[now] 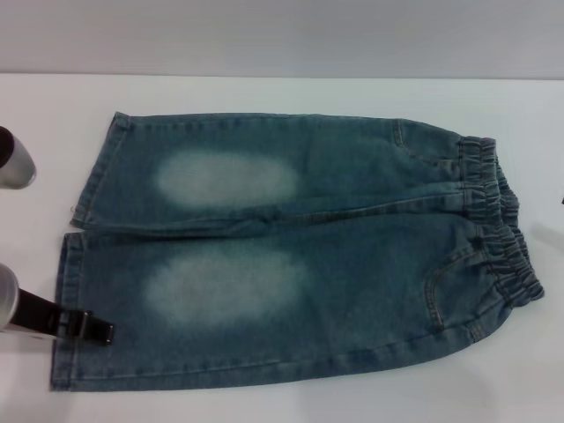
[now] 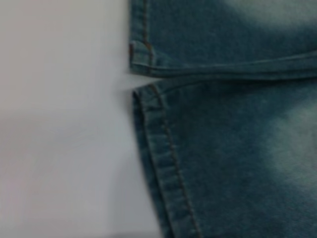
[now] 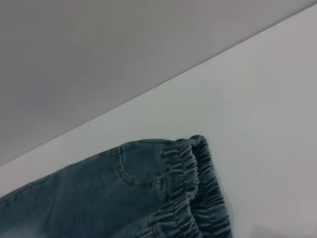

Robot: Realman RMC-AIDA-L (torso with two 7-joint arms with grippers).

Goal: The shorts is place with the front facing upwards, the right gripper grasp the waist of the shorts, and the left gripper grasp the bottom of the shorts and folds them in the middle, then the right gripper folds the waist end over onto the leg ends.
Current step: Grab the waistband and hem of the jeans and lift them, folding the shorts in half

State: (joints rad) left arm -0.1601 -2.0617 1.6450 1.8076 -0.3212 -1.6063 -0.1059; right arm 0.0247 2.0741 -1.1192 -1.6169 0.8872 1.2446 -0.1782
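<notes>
shorts (image 1: 291, 256) lie flat, front up, on the white table (image 1: 264, 92); long axis runs left–right, waist (image 1: 498, 225) toward the robot's right, leg ends (image 1: 75, 264) toward its left. left gripper (image 1: 97, 328) at the near leg's hem; its fingers are apart. right gripper out of view. denim faded in ovals; waistband ruched, hems stitched straight.

The long blue-green denim shorts (image 1: 291, 256) lie flat on the white table (image 1: 264, 92), gathered elastic waist (image 1: 498, 229) toward its right edge, straight stitched leg ends (image 1: 75, 264) toward its left edge. The black left gripper (image 1: 88, 328) sits at the near leg's hem.
</notes>
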